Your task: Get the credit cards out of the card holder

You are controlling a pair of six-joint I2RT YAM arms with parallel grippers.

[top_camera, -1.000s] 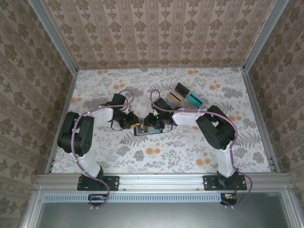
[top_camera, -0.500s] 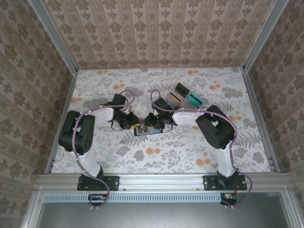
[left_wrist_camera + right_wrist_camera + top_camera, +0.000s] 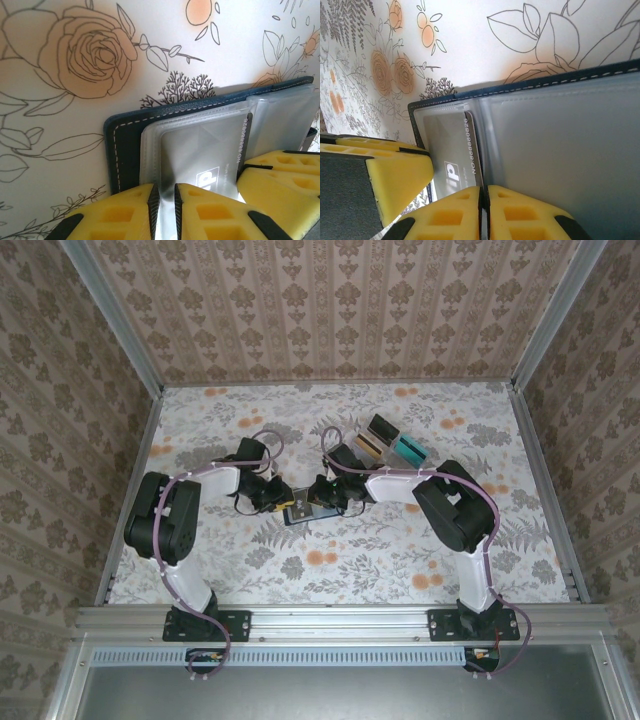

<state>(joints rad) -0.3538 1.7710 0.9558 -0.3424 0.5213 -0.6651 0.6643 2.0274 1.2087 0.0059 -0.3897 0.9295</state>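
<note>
The card holder point(image 3: 305, 515) lies open on the flowered table point(image 3: 385, 555) at mid-frame of the top view, between both grippers. At the bottom of the left wrist view, the left gripper point(image 3: 165, 197) stands narrow, closed on the holder's clear pocket point(image 3: 200, 140). The right gripper point(image 3: 484, 195) has its pads all but touching at the pocket's near edge; whether they pinch anything I cannot tell. A pale card point(image 3: 452, 150) with printed digits sits inside the pocket. A tray point(image 3: 385, 440) lies further up, right of centre.

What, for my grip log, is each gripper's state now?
Left gripper: closed on the card holder.
Right gripper: closed by the credit card; hold cannot be told.
</note>
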